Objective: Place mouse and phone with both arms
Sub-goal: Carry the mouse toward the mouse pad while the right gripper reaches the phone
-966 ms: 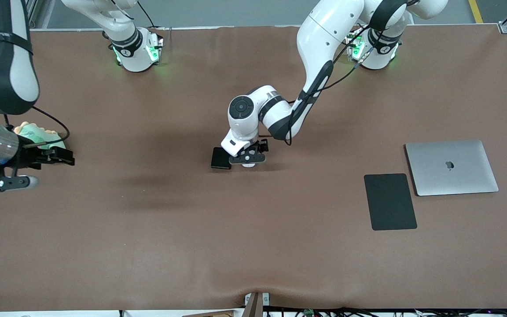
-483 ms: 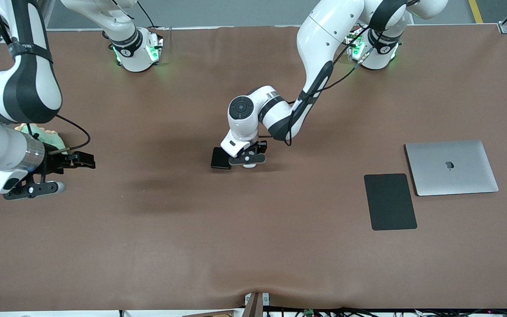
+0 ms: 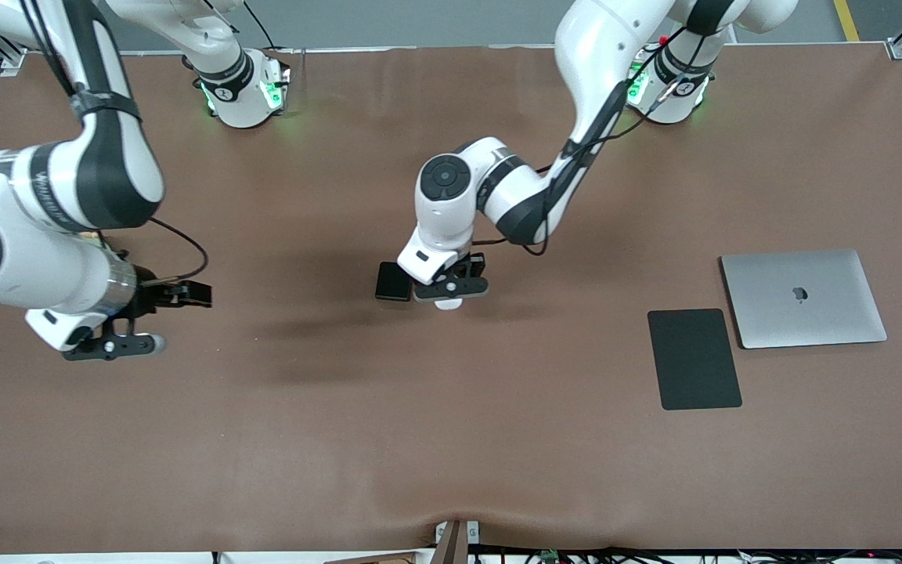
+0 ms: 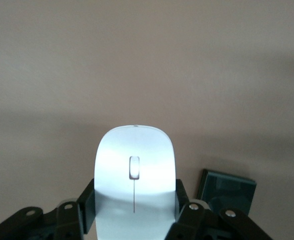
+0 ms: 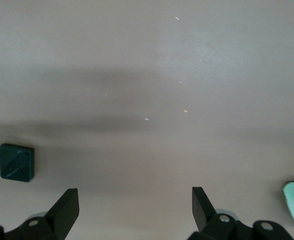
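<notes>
The left gripper point(image 3: 449, 293) is over the middle of the surface point(image 3: 451, 439), its fingers point(image 4: 87, 200) pinching the mouse point(image 4: 135, 180) by its sides; the mouse is lifted clear. The phone point(image 3: 393, 281) lies flat just beside it, toward the right arm's end. The right gripper point(image 3: 118, 337) hangs over bare surface near that end, fingers point(image 5: 66, 209) spread wide and holding nothing.

The glossy shell looks slippery, so the left arm should probably keep its squeeze steady and carry the mouse level toward the black pad point(image 3: 694, 358) beside the laptop point(image 3: 803, 298). The right gripper would do well to come down squarely over the phone, fingers spanning its short edges.
</notes>
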`<act>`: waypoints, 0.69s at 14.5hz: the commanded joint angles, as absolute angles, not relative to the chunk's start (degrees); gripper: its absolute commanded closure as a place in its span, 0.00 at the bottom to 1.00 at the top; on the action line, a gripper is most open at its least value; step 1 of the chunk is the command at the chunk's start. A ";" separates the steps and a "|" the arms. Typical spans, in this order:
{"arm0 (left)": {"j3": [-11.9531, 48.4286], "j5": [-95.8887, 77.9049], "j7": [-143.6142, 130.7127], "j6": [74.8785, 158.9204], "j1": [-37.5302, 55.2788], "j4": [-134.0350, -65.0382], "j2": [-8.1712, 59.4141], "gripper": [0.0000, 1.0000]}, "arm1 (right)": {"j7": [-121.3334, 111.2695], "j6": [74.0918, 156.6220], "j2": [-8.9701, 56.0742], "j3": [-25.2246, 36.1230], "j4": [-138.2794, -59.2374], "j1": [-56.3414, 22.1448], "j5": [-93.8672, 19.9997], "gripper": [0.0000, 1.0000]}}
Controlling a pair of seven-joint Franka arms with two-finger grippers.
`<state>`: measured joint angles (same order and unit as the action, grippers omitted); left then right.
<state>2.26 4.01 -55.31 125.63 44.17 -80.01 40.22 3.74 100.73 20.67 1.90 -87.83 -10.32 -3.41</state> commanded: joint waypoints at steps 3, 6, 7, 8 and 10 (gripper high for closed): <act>2.64 4.75 -51.08 120.07 38.16 -81.47 32.97 1.00 | 12.91 101.42 23.81 2.29 -86.31 -17.65 -4.04 0.00; 2.72 4.66 -46.33 116.90 33.94 -81.47 30.16 1.00 | 16.25 104.84 25.83 2.29 -86.31 -21.43 -4.13 0.00; 2.72 4.66 -44.14 115.68 31.92 -81.47 29.36 1.00 | 17.13 105.98 26.62 2.29 -86.31 -22.40 -4.13 0.00; 2.72 4.57 -40.90 114.18 30.16 -81.56 28.83 1.00 | 17.75 107.48 27.33 2.29 -86.31 -23.20 -4.13 0.00; 2.72 4.57 -36.23 112.24 26.91 -81.82 28.56 1.00 | 17.84 108.89 29.00 2.29 -86.31 -24.43 -4.74 0.00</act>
<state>2.12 4.01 -40.07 113.95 29.78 -80.09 30.10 16.96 108.13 27.04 1.76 -87.65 -23.37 -3.59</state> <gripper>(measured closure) 0.383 0.000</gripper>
